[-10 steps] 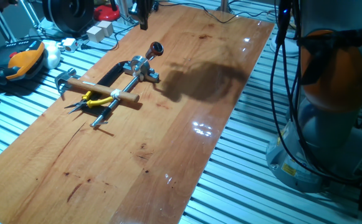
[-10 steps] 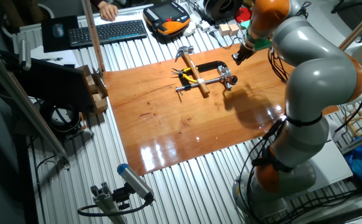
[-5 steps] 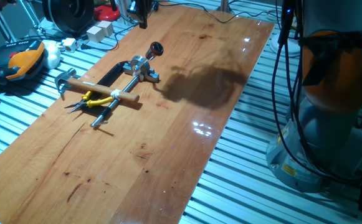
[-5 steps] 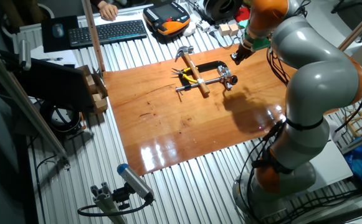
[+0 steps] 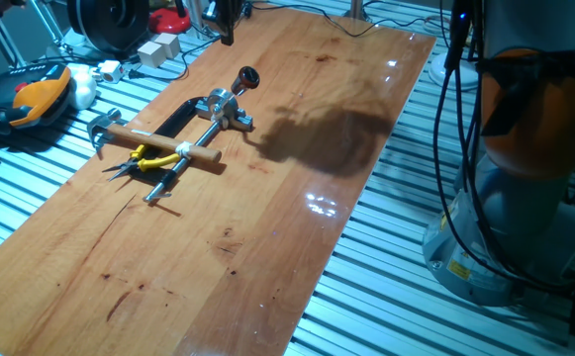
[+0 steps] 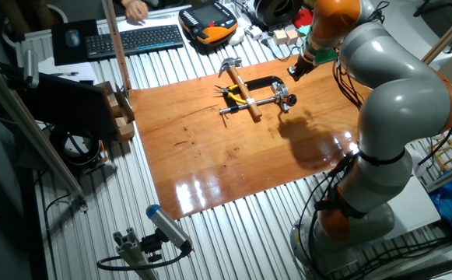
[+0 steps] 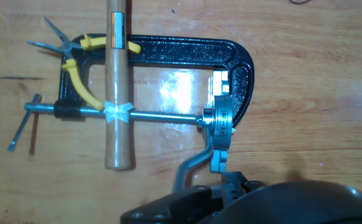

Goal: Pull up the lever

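The lever's dark reddish-brown knob (image 5: 247,76) tops a short thin rod that rises from the small grey bracket (image 5: 223,104) on the wooden board. My gripper (image 5: 230,32) hangs above the board's far edge, behind the knob and apart from it. It looks like one narrow dark tip, fingers together, holding nothing. The other fixed view shows it (image 6: 296,71) just above and beyond the bracket (image 6: 282,98). In the hand view the bracket (image 7: 219,127) and the bent rod (image 7: 190,168) show. The knob is hidden behind my dark gripper body (image 7: 237,190).
A black C-clamp (image 7: 230,56) holds the bracket by its long screw. A hammer with a pale wooden shaft (image 5: 158,146) and yellow pliers (image 5: 148,158) lie across it. An orange pendant (image 5: 40,94), a keyboard and cables lie beyond the board's left edge.
The arm's upper links and its shadow on the board have shifted slightly. The gripper and the lever stand as before.
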`<state>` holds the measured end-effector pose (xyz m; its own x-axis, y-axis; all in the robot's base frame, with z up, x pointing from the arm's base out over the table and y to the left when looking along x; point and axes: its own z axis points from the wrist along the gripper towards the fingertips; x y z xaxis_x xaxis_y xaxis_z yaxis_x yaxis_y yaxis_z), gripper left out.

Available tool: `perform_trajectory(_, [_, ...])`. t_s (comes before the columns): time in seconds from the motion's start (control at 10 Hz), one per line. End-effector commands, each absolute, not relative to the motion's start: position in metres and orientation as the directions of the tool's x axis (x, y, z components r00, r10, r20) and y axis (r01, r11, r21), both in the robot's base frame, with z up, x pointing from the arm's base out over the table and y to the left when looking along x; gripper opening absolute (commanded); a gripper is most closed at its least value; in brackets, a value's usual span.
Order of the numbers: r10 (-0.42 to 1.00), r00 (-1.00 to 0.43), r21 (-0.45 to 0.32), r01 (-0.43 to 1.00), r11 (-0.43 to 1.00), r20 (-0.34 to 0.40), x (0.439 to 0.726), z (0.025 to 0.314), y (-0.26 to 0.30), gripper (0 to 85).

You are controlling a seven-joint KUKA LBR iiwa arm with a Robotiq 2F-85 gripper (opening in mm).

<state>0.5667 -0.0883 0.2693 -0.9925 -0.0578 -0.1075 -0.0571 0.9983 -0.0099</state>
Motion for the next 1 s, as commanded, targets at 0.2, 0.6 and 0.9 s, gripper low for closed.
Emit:
perform_trajectory(0.2, [-0.058, -0.993, -0.017, -0.057, 0.998, -0.107, 0.5656, 0.2702, -0.0835, 0.0])
perform_trajectory(0.6, [-0.066, -0.992, -0.019, -0.065, 0.998, -0.107, 0.5666, 0.2703, -0.0858, 0.0])
perform_trajectory(0.9, [-0.066, -0.992, -0.019, -0.065, 0.998, -0.105, 0.5664, 0.2702, -0.0856, 0.0])
